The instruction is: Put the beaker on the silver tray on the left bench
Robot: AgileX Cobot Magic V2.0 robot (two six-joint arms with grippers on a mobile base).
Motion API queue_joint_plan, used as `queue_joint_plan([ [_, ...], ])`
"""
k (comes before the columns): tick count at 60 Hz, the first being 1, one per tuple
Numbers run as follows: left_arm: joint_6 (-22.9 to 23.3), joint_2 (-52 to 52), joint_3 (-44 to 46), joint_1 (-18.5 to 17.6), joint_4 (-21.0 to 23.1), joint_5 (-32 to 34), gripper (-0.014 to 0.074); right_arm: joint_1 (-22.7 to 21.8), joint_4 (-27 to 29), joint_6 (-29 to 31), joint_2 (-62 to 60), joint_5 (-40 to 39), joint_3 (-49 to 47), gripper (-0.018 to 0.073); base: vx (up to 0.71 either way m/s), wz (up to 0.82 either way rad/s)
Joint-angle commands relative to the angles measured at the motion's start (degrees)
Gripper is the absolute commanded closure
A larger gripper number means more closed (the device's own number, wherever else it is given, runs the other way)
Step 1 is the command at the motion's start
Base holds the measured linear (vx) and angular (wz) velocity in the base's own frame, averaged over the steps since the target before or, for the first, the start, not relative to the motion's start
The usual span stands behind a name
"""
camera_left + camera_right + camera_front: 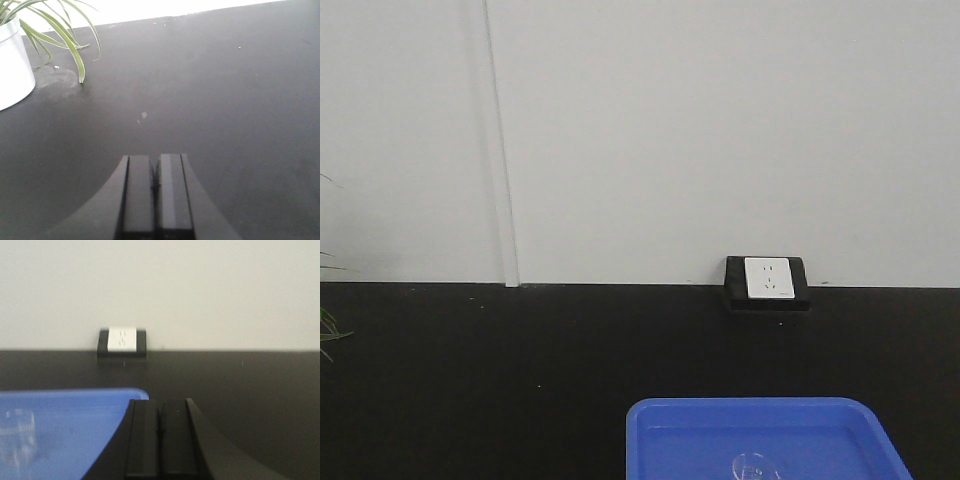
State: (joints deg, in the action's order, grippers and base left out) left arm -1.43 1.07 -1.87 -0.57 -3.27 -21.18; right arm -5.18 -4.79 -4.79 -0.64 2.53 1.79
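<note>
- The beaker point(757, 466) stands in the blue tray point(665, 440), cut off by the bottom edge of the front view. Only its round rim shows, faint against the blue.
- In the right wrist view the same beaker is a blurred clear shape at the left of the tray (too soft to tell whether anything is in it).
- The tray is cropped in both views. It rests on the black bench point(520, 350), in front of the wall socket point(768, 279).
- The potted plant point(12, 65) is partly out of frame at the bench's left.
- The left gripper point(155, 159) has its jaws pressed together on nothing, above bare bench.
- The right gripper point(159, 402) also has its jaws closed and empty. I cannot tell whether it touches the tray.
</note>
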Motion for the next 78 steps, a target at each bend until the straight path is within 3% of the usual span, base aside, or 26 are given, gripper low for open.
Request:
queue_joint_plan([
  [1, 0.10, 0.43, -1.13, -0.31, 0.17, 4.31, 0.0595, -0.03, 0.05, -0.03, -0.61, -10.58, 0.30, 0.0571, 0.00, 0.00],
  [11, 0.10, 0.43, -1.13, -0.31, 0.17, 4.31, 0.0595, -0.03, 0.05, -0.07, -0.12, -11.63, -1.73, 0.0571, 0.00, 0.00],
  [24, 0.10, 0.43, -1.13, -0.31, 0.17, 4.31, 0.0595, -0.03, -0.01, 0.05, 8.42, 2.88, -12.91, 0.0571, 0.00, 0.00],
  [46, 0.10, 0.43, -1.13, -0.31, 0.17, 4.31, 0.0595, -0.03, 0.09, -0.02, 21.98, 0.74, -15.67, 0.0545, 0.00, 0.00],
  [57, 0.10, 0.43, -1.13, -0.31, 0.17, 4.31, 0.0595, -0.03, 0.09, -0.08, 26.94, 0.73, -15.67, 0.0459, 0.00, 0.00],
  [78, 0.10, 0.43, -1.13, -0.31, 0.17, 4.31, 0.0595, -0.03, 0.03, -0.01, 32.42, -0.57, -15.67, 0.0197, 0.00, 0.00],
])
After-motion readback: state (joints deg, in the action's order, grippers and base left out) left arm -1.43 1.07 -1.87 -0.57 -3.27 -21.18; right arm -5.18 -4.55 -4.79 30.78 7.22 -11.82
